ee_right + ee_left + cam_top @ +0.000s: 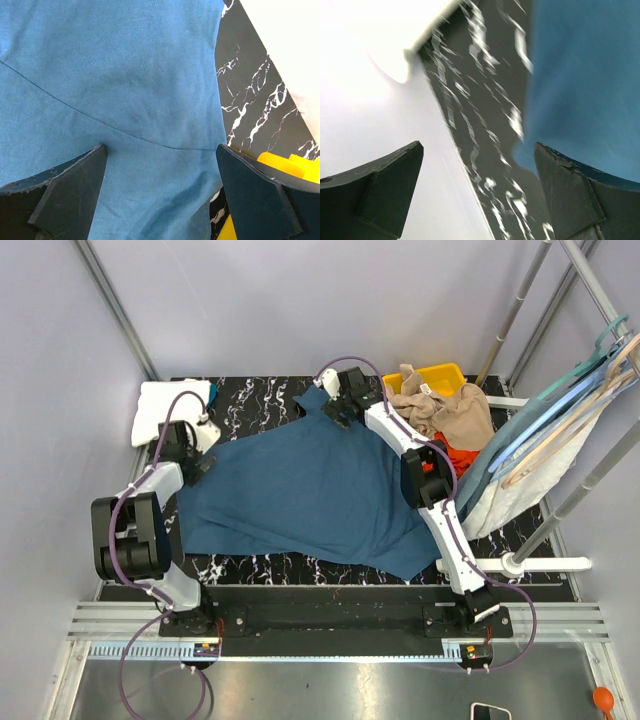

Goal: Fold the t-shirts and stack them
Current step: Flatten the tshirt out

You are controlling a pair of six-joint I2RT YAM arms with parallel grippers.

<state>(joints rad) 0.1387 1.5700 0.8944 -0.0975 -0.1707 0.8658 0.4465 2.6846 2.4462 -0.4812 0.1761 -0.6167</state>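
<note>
Two sets of jaws, both wide, both empty. Teal t-shirt (310,490) spread flat mid-surface (250,400), long axis left-right. Far corner lies directly under right jaws; left edge lies just right of left jaws. Judgement: each arm nearest own side, two-point pinch likely next.

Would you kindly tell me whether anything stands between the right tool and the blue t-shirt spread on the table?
Nothing visible does. The right tool hangs open over the blue t-shirt, with only bare cloth showing beneath it. The yellow bin sits off to one side, beyond the shirt's edge.
</note>
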